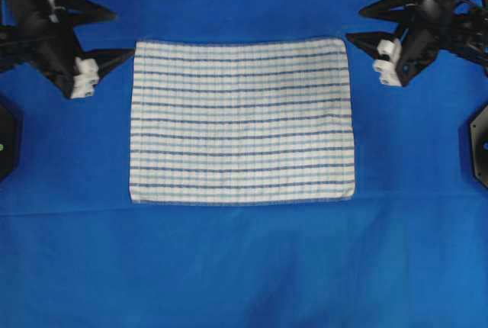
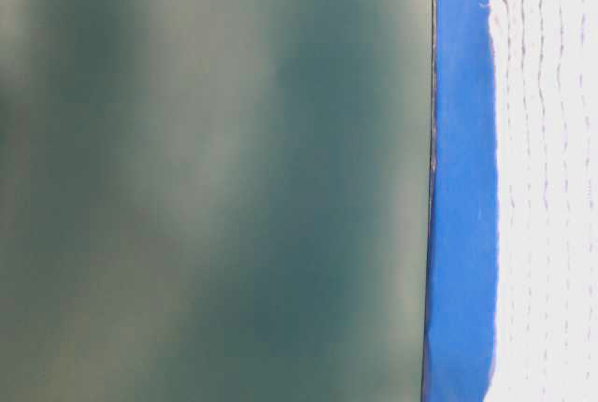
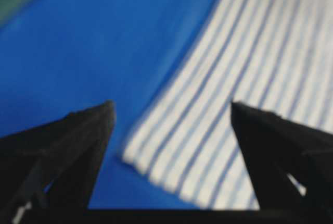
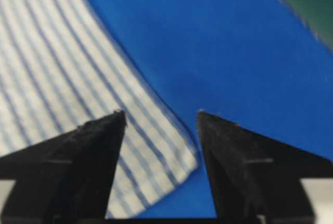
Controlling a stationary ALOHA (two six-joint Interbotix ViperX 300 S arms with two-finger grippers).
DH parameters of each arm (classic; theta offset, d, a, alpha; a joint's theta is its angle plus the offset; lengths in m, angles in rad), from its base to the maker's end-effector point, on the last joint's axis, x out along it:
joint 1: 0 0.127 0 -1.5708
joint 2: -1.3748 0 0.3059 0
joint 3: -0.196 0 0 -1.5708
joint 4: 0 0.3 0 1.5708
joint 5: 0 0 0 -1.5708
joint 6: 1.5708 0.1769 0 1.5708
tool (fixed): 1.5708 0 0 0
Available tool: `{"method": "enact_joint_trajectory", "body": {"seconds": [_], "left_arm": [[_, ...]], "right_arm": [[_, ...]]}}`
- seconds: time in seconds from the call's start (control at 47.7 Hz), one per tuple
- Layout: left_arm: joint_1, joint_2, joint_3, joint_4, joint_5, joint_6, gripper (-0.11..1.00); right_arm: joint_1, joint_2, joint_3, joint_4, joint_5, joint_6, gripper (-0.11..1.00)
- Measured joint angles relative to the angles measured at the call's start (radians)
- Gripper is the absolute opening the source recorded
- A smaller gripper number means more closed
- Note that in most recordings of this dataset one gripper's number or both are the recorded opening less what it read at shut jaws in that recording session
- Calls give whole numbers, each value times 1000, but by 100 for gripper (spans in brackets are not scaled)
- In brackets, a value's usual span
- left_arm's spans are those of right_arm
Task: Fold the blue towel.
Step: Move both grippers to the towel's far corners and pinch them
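Jaws on both grippers, left [image 1: 114, 34] and right [image 1: 357, 24], gape empty: pinch the towel's [image 1: 242, 122] far corners squarely.

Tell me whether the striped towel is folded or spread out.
Spread out. In the overhead view the blue-striped white towel lies flat as one full rectangle, all four edges showing, with no layer doubled over. Both pincers are open and off it.

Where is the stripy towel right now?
The blue-striped white towel lies spread flat in the middle of the overhead view, on the blue table cover, between the open left hand and open right hand.
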State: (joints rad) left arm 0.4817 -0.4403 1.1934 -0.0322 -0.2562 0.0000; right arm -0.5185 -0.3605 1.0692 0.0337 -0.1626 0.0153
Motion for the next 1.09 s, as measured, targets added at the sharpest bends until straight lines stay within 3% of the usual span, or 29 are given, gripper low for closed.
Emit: {"method": "enact_joint_trajectory", "body": {"seconds": [0.398, 0.65, 0.755, 0.922, 1.027, 1.09], "left_arm": [[104, 430, -71, 0, -215, 12, 91], [127, 569, -132, 0, -241, 15, 88], [129, 569, -132, 2, -239, 8, 73], [107, 566, -135, 2, -199, 6, 29], [86, 565, -137, 0, -181, 8, 7], [81, 563, -138, -2, -175, 6, 4]], "right_arm": [[-64, 347, -89, 0, -21, -2, 58], [-71, 422, -117, 0, -43, -2, 57], [-71, 422, -117, 0, -38, -5, 49], [-66, 422, -121, -2, -23, -9, 6], [-64, 422, -124, -2, -21, -11, 5], [-64, 422, -126, -2, -20, -11, 5]]}}
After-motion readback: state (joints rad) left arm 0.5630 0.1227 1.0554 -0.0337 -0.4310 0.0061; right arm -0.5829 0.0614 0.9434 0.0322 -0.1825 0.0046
